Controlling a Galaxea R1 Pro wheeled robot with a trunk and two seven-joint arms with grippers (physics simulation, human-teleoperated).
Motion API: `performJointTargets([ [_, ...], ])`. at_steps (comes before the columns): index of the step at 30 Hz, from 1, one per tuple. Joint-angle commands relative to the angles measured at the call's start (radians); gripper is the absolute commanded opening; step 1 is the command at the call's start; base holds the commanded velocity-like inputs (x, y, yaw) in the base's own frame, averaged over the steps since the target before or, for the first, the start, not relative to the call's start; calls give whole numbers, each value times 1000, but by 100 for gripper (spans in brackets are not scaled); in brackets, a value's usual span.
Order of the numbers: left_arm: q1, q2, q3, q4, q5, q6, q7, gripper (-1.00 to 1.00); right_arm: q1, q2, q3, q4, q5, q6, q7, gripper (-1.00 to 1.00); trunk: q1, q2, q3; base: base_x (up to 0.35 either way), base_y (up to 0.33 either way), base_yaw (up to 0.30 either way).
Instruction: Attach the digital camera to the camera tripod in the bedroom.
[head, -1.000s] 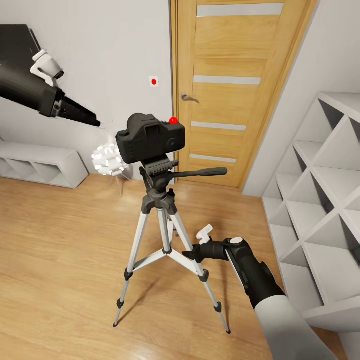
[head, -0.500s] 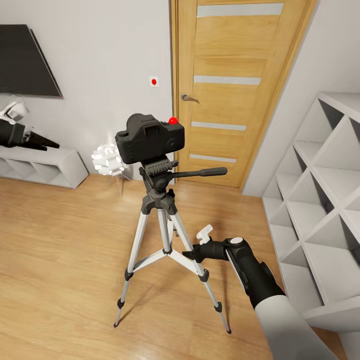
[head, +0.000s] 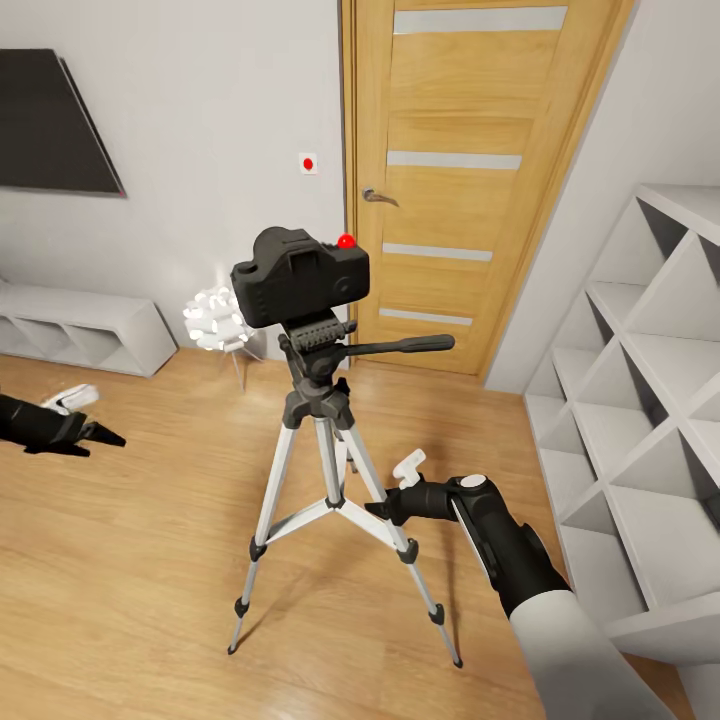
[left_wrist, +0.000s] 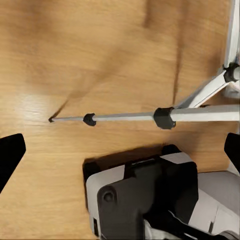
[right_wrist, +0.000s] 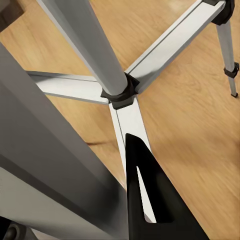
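Since a second ago the left gripper (head: 110, 438) has dropped from beside the small black digital camera (head: 300, 277) to low over the light wood plank floor (head: 150, 560), well apart. The camera sits on the silver-legged, black-headed camera tripod (head: 325, 440); attachment looks done, with only withdrawing left. The right gripper (head: 375, 509) hovers near a leg.

In the left wrist view, the jaws are spread wide, empty, over a tripod leg (left_wrist: 125, 117).

In the right wrist view, the tripod's brace hub (right_wrist: 120, 92) lies close; its fingers (right_wrist: 145, 200) look pressed together.
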Motion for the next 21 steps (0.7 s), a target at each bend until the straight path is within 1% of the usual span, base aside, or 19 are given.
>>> performJointTargets([
  [1, 43, -25, -6, 46, 6, -13, -2, 100, 0, 1, -1, -1, 20, 1, 6, -100, 1, -2, -2, 0, 0, 0],
  [4, 95, -70, -7, 119, 6, -50, -2, 100, 0, 1, -1, -1, 20, 1, 6, -100, 1, -2, -2, 0, 0, 0],
  [5, 135, -103, -7, 168, 6, -88, -2, 100, 0, 2, -1, -1, 20, 1, 7, -100, 1, -2, -2, 0, 0, 0],
  [8, 222, -160, -7, 245, 7, -158, 0, 100, 0, 1, -1, -1, 20, 1, 7, -100, 1, -2, -2, 0, 0, 0],
  [9, 291, -204, -7, 305, 7, -206, 5, 100, 0, 1, -1, -1, 21, 1, 7, -100, 1, -2, -2, 0, 0, 0],
  [11, 361, -253, -4, 374, 7, -249, 22, 100, 0, 1, -2, -2, 21, 1, 8, -100, 1, -2, -2, 0, 0, 0],
  [13, 426, -303, 1, 435, 12, -286, 62, 100, 0, 1, -2, -3, 21, 1, 8, -100, 1, -2, -2, 0, 0, 0],
  [14, 487, -346, 8, 471, 24, -318, 124, 100, 0, 1, -2, -3, 21, 1, 8, -100, 1, -2, -2, 0, 0, 0],
  [17, 579, -398, 20, 496, 66, -369, 258, 100, 0, 0, -2, -3, 21, 1, 8, -100, 1, -2, -2, 0, 0, 0],
  [18, 641, -433, 28, 503, 111, -410, 365, 100, 0, 0, -2, -4, 21, 1, 8, -100, 1, -2, -2, 0, 0, 0],
  [21, 726, -493, 36, 513, 194, -489, 536, 100, 0, 0, -2, -4, 21, 1, 8, -100, 1, -2, -2, 0, 0, 0],
])
